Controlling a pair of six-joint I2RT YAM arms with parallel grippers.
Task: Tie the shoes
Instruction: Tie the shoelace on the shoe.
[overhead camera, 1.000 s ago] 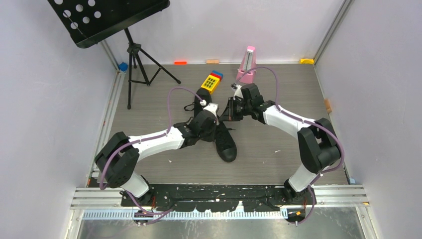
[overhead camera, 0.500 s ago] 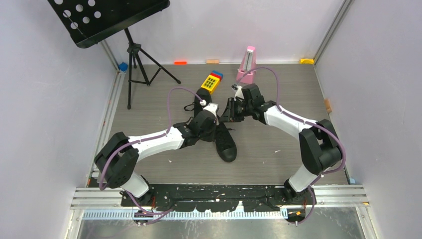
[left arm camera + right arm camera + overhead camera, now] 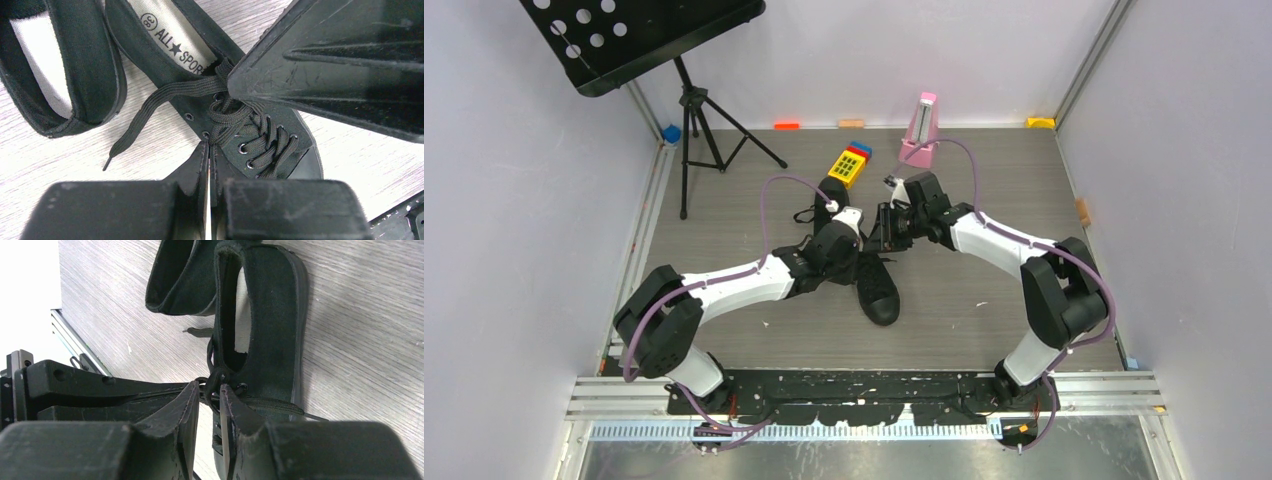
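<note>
Two black canvas shoes lie mid-table under both grippers. One shoe (image 3: 881,292) points its toe at the arms; it also shows in the left wrist view (image 3: 270,145) and the right wrist view (image 3: 272,320). The second shoe (image 3: 75,65) lies beside it, also in the right wrist view (image 3: 177,275). My left gripper (image 3: 208,146) is shut on a lace strand by the eyelets. My right gripper (image 3: 210,389) is part open around a lace loop (image 3: 214,380) above the tongue, and its fingers (image 3: 325,65) show in the left wrist view. A loose lace end (image 3: 145,112) trails on the table.
A black music stand (image 3: 694,100) stands at the back left. A yellow keypad toy (image 3: 849,165) and a pink metronome (image 3: 921,128) sit behind the shoes. Small coloured blocks, such as an orange one (image 3: 786,126), lie along the back wall.
My right gripper has shifted slightly toward the front. The left arm and the shoes have hardly moved.
</note>
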